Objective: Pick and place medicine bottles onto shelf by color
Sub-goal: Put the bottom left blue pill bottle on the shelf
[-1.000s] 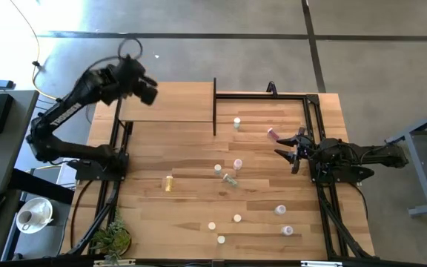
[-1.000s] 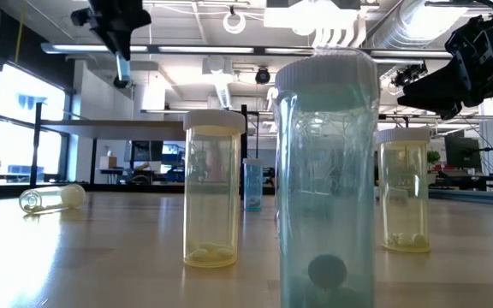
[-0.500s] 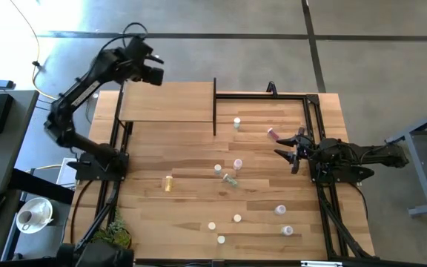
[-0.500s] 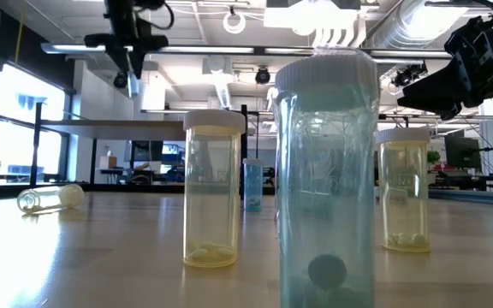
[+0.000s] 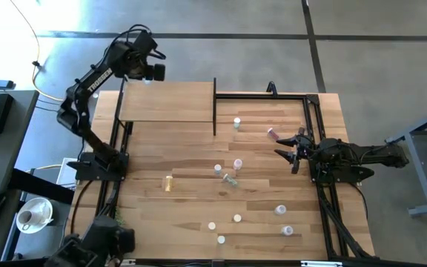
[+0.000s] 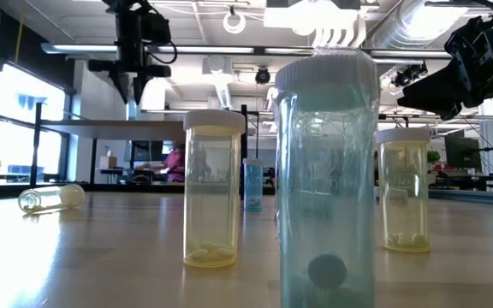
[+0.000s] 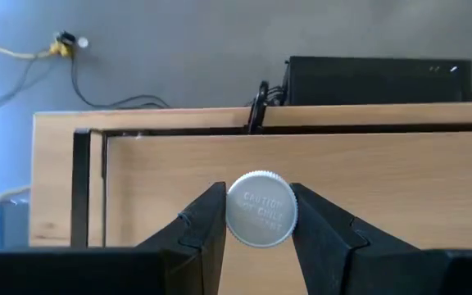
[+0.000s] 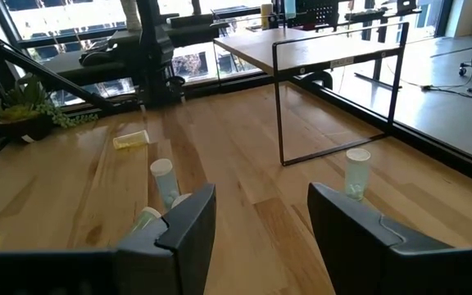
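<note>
The left gripper (image 7: 259, 215) is raised over the far left corner of the shelf (image 5: 191, 104), its two dark fingers pinching a medicine bottle (image 7: 260, 209) by the sides; only the ribbed, pale round cap with embossed lettering shows, facing the wrist camera. The right gripper (image 5: 290, 153) waits low at the table's right side with its fingers spread and nothing between them.

Judged step: lowering the held bottle onto the shelf board. To do it well, the arm should keep the bottle upright, descend straight until the base meets the wood, and place it well inside the edge and clear of the thin black post (image 7: 80, 187). The fingers should open only once the base rests flat, since a narrow cylinder tips easily.

The shelf is a smooth, light-wood rectangle on slim black metal uprights. The remaining bottles are scattered on the plank table (image 5: 184, 193): translucent cylinders with pale caps. In the low view, a bluish bottle (image 6: 325, 180) stands nearest, a yellow bottle (image 6: 211, 190) beside it, and another yellow bottle (image 6: 51, 198) lies on its side
</note>
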`<state>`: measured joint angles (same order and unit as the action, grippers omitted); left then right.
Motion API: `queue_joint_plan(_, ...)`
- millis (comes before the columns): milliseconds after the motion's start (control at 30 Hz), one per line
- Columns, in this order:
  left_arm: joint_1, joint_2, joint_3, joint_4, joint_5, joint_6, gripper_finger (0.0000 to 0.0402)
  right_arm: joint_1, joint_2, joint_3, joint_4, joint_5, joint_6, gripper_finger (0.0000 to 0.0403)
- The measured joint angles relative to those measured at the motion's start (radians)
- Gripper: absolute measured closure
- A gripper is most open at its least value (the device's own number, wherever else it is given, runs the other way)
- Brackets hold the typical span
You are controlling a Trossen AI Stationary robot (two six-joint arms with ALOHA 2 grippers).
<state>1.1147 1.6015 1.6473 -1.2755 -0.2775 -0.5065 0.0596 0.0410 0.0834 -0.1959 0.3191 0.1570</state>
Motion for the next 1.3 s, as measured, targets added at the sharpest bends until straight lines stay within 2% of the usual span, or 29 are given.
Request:
queue_joint_plan(200, -0.001, -0.005, 0.001, -0.007, 0.043, -0.049, 0.0291, 0.000, 0.000, 0.000, 0.000, 0.000, 0.000, 0.0217)
queue_joint_plan(333, -0.007, -0.005, 0.001, -0.007, 0.047, -0.010, 0.0291, 0.000, 0.000, 0.000, 0.000, 0.000, 0.000, 0.0217)
queue_joint_plan(633, -0.118, -0.005, 0.001, 0.061, 0.072, 0.099, 0.0291, 0.000, 0.000, 0.000, 0.000, 0.000, 0.000, 0.0217)
queue_joint_plan(833, -0.170, -0.005, 0.001, 0.078, 0.072, 0.110, 0.0291, 0.000, 0.000, 0.000, 0.000, 0.000, 0.000, 0.0217)
queue_joint_plan(933, -0.185, -0.005, 0.001, 0.050, 0.048, 0.109, 0.0291, 0.000, 0.000, 0.000, 0.000, 0.000, 0.000, 0.0217)
queue_joint_plan(1067, -0.179, -0.005, 0.001, 0.000, -0.032, 0.065, 0.0291, 0.000, 0.000, 0.000, 0.000, 0.000, 0.000, 0.0217)
queue_joint_plan(1300, -0.178, 0.005, 0.000, -0.071, -0.061, 0.021, 0.0291, 0.000, 0.000, 0.000, 0.000, 0.000, 0.000, 0.0217)
